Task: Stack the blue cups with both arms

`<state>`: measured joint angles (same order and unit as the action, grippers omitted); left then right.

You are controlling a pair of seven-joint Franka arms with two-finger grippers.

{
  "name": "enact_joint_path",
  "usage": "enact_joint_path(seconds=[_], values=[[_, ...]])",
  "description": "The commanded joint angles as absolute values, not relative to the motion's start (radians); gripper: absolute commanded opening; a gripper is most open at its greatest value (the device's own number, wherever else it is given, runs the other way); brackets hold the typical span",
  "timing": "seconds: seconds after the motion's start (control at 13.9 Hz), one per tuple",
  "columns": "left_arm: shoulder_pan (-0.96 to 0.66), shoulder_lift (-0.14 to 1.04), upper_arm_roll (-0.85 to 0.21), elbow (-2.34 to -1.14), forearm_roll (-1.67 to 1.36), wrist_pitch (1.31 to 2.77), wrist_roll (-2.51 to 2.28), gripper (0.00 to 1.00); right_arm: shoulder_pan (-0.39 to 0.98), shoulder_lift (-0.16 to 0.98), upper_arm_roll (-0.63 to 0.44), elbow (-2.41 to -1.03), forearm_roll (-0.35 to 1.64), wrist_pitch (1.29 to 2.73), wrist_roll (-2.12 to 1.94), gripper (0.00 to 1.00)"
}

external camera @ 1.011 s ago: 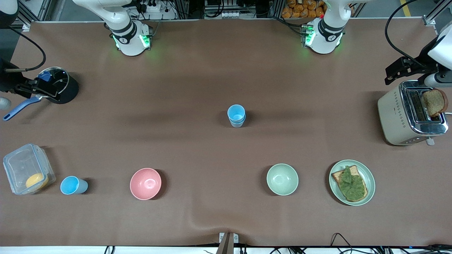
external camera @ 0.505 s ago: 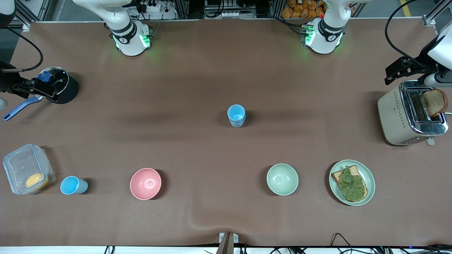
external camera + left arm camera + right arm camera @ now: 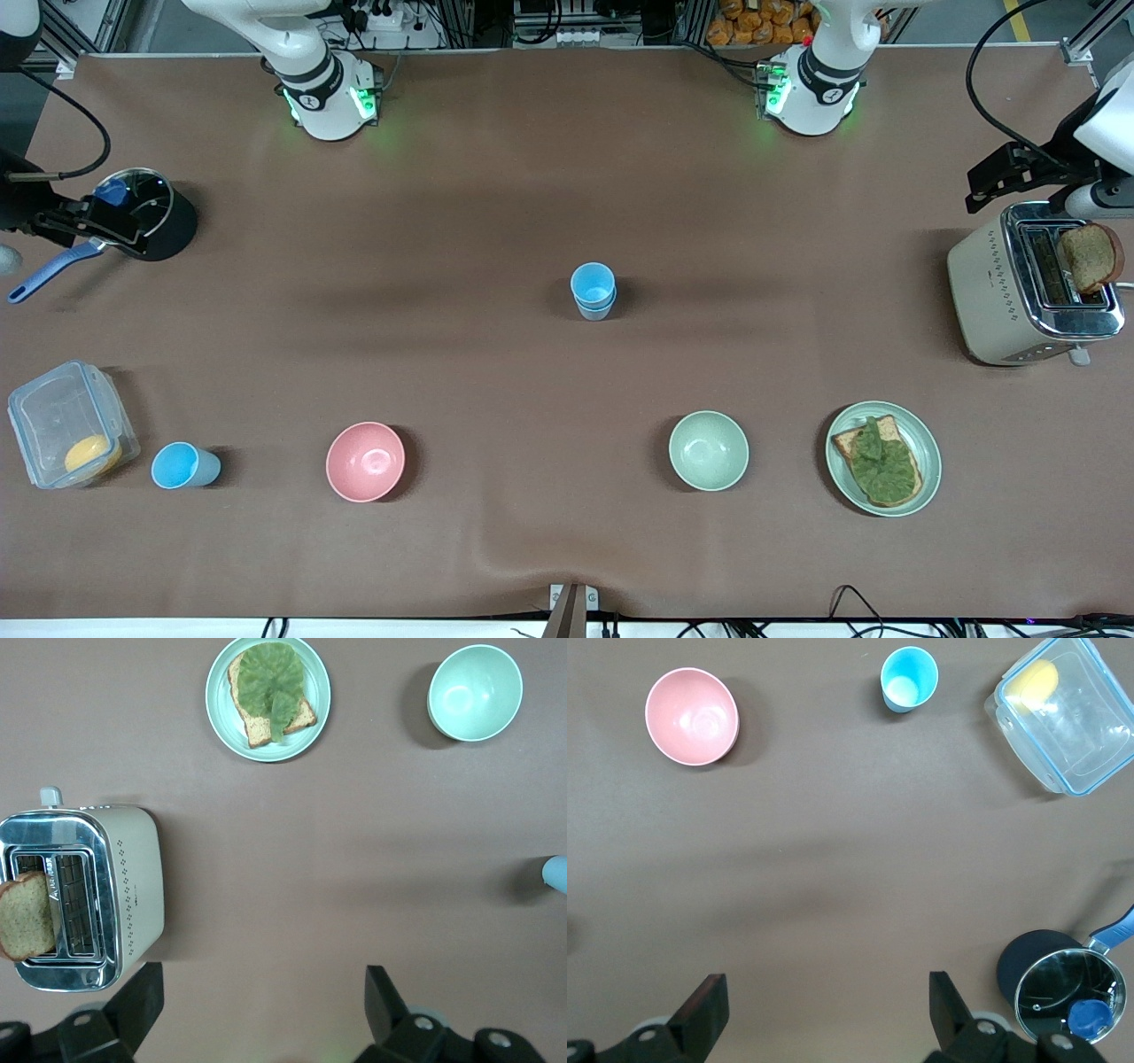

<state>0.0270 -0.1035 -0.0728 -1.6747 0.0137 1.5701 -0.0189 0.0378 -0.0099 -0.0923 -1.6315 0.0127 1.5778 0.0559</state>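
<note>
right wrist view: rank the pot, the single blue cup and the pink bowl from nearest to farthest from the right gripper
Measured from the open right gripper:
1. pot, beside the gripper, at the right arm's end of the table.
2. pink bowl and single blue cup, both toward the front camera's edge, too close to call.

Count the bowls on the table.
2. The pink bowl sits toward the right arm's end, beside a lone blue cup; the green bowl sits beside the toast plate.
</note>
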Motion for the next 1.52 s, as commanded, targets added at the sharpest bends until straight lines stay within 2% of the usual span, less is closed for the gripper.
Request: enact_joint_path(seconds=[0.0,0.43,1.44], values=[[0.034,-0.092,-0.077,-1.649,0.034,1.551,0.006,1.0,0.029,-0.018,-0.077,-1.603,0.018,1.551,0.071,1.0],[0.032,-0.092,-0.078,-1.649,0.034,1.551,0.005,1.0,0.066,-0.017,-0.078,-1.485,0.02,1.447,0.064,1.0],[0.032,-0.092,-0.078,-1.649,0.034,1.549,0.0,1.0,0.071,-0.015,-0.078,-1.483,0.018,1.41,0.084,1.0]])
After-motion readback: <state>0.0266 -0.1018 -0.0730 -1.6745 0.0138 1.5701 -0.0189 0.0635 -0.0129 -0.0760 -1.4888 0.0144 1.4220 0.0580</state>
